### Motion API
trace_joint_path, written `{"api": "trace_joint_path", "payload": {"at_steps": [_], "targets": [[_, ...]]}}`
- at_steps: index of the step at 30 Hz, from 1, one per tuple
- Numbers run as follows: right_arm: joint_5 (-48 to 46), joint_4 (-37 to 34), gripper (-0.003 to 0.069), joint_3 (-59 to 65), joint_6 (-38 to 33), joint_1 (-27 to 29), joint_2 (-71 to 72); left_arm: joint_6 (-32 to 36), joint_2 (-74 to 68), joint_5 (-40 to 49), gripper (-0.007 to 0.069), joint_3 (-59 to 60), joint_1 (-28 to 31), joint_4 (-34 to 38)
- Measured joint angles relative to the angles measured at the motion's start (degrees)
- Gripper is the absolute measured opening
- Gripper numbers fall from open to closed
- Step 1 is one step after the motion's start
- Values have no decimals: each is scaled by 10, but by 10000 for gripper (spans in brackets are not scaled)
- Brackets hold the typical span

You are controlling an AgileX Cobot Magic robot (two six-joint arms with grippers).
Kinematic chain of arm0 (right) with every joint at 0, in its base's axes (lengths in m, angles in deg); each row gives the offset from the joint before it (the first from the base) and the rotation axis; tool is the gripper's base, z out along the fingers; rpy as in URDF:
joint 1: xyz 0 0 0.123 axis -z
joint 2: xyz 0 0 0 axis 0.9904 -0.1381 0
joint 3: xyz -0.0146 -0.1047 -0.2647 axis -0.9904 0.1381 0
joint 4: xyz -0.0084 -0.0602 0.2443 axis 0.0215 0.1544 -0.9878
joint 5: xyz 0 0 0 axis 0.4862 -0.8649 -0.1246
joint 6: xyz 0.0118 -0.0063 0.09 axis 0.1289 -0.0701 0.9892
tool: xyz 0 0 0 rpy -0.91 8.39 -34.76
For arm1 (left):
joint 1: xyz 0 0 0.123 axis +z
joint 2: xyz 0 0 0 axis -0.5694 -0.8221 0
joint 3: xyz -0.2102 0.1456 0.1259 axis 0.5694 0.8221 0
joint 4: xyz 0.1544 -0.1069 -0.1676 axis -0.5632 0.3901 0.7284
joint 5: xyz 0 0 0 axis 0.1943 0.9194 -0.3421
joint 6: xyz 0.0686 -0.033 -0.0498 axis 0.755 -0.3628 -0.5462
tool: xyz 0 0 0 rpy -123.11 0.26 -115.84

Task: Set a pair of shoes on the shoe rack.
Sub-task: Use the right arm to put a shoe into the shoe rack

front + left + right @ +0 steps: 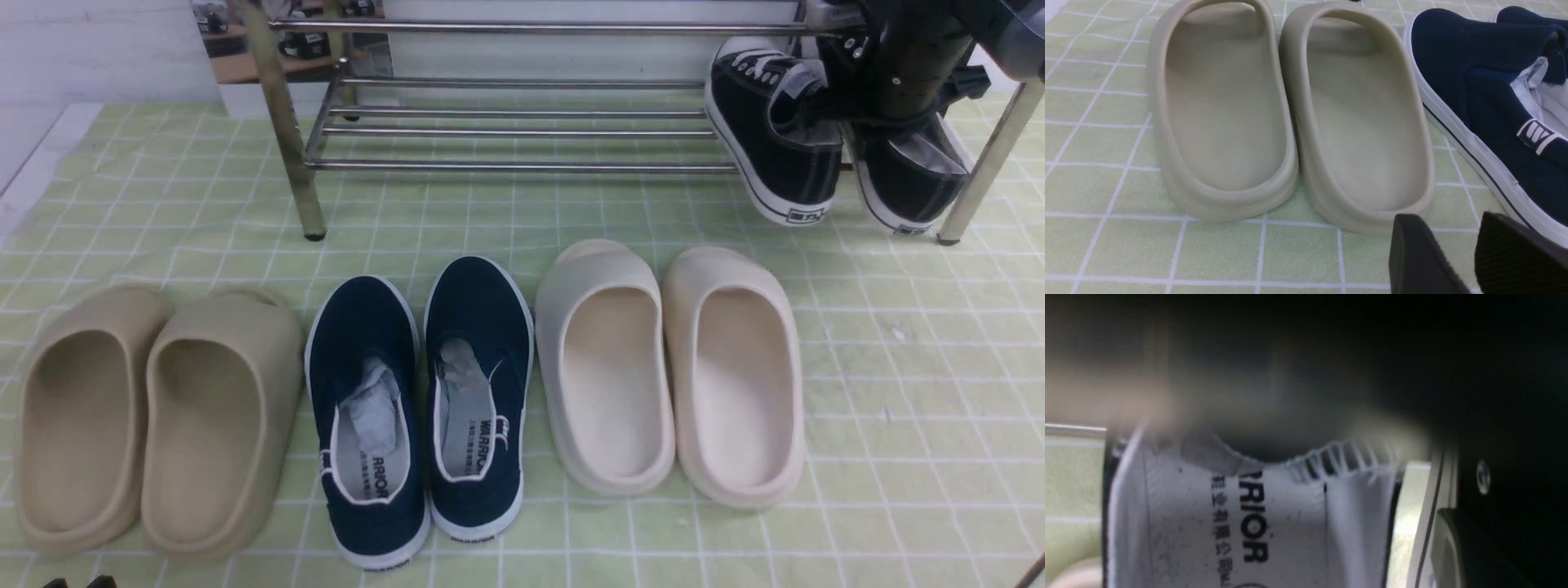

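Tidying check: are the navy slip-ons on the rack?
No, the navy slip-ons lie on the checked cloth in front of the shoe rack.

Black sneakers (pixel 784 155), chrome rack (pixel 522 28), navy slip-ons (pixel 478 318), beige slides (pixel 233 327), cream slides (pixel 596 269), white-gridded green cloth (pixel 898 367).

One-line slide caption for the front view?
Black sneakers tilted at the rack's right end beneath the right arm; three other pairs in front.

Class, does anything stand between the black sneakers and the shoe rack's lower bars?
Nothing visible does. The black sneakers are tilted at the shoe rack's right end, and the bars beside them are bare. The navy slip-ons, beige slides and cream slides lie on the cloth in front, away from it.
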Motion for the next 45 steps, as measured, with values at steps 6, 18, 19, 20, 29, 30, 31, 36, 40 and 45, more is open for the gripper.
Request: {"api": "trace_joint_path", "payload": {"at_steps": [6,18,19,20,29,30,31,36,40,45], "targets": [[8,-10,140,-2,2,0,-1,0,0,0,239,0,0,0],[19,-27,540,104,-35,0,110,0,0,0,239,0,0,0],[19,-27,538,122,-40,0,125,0,0,0,239,0,0,0],[18,-27,538,124,-41,0,131,0,0,0,239,0,0,0],[18,6,459,212,-51,0,187,0,0,0,239,0,0,0],[24,12,460,224,-46,0,186,0,0,0,239,0,0,0],[27,14,461,229,-46,0,186,0,0,0,239,0,0,0],[86,38,476,288,-14,0,185,0,0,0,239,0,0,0],[107,54,457,296,-2,0,170,0,0,0,239,0,0,0],[126,67,326,298,39,0,160,0,0,0,239,0,0,0]]}}
